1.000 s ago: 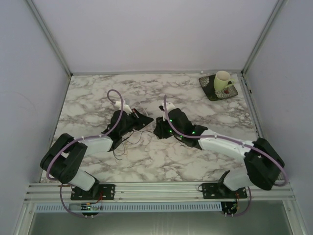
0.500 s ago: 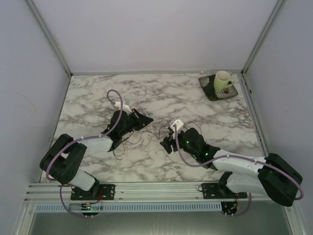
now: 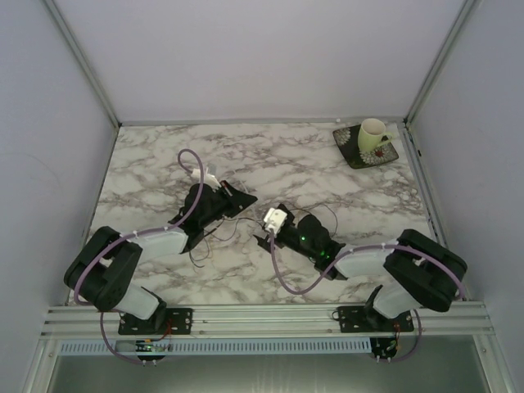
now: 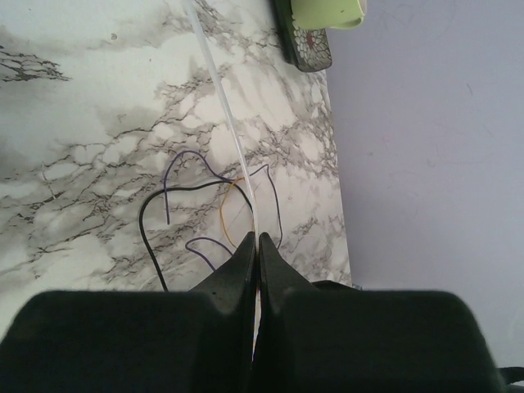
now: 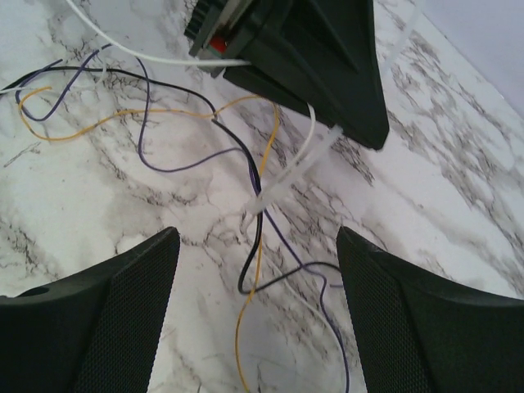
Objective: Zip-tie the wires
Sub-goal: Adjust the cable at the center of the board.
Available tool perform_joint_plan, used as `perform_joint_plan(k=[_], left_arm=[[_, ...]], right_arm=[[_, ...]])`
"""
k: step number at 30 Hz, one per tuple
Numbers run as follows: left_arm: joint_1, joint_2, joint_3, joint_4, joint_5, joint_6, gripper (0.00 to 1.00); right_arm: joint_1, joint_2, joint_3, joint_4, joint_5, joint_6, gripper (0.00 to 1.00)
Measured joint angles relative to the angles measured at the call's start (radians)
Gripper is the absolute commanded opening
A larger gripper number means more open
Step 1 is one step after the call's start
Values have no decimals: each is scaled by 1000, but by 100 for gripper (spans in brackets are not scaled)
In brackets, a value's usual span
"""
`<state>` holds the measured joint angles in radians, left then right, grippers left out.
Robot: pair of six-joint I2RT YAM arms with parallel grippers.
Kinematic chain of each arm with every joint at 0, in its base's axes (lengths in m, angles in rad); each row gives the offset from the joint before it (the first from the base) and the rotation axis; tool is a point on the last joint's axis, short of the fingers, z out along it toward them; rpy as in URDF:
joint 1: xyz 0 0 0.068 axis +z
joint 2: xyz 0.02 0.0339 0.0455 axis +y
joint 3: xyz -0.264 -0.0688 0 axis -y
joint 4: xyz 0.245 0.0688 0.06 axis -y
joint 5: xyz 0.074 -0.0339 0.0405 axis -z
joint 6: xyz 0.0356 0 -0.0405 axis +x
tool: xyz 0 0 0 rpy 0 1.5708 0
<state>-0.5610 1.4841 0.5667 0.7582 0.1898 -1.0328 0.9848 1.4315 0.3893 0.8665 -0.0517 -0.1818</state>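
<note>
**Wires gathered by zip tie, lying between the two grippers**

The wires, thin black, purple and yellow strands, lie in loose loops on the marble table. A translucent zip tie cinches them at one spot. Left gripper: fingers pressed together on the tie's strap. Right gripper: fingers wide apart, holding nothing, over the bundle. Mug on saucer, far right corner.

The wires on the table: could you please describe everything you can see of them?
The wires are thin, flexible strands in black, purple and yellow, apparently plastic-coated. They lie in loose, crossing loops on the marble table. A translucent white zip tie circles them where they bunch; its tail runs into the shut left gripper. The open right gripper straddles them without touching.
</note>
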Motion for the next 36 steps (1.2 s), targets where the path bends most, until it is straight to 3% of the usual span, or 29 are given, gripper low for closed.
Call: perform_joint_plan(k=[13, 26, 29, 34, 36], left_arm=[[-7, -20, 5, -3, 0, -16, 0], [-10, -27, 15, -8, 0, -31, 0], [-13, -27, 16, -8, 0, -37, 0], [-16, -27, 23, -13, 0, -42, 0], [-18, -27, 23, -18, 0, -42, 0]], right_arm=[[-51, 188, 88, 93, -111, -14, 67], [-80, 257, 90, 154, -150, 11, 34], [-80, 280, 92, 179, -149, 19, 25], [-83, 296, 93, 209, -146, 35, 0], [-84, 296, 93, 217, -143, 37, 0]])
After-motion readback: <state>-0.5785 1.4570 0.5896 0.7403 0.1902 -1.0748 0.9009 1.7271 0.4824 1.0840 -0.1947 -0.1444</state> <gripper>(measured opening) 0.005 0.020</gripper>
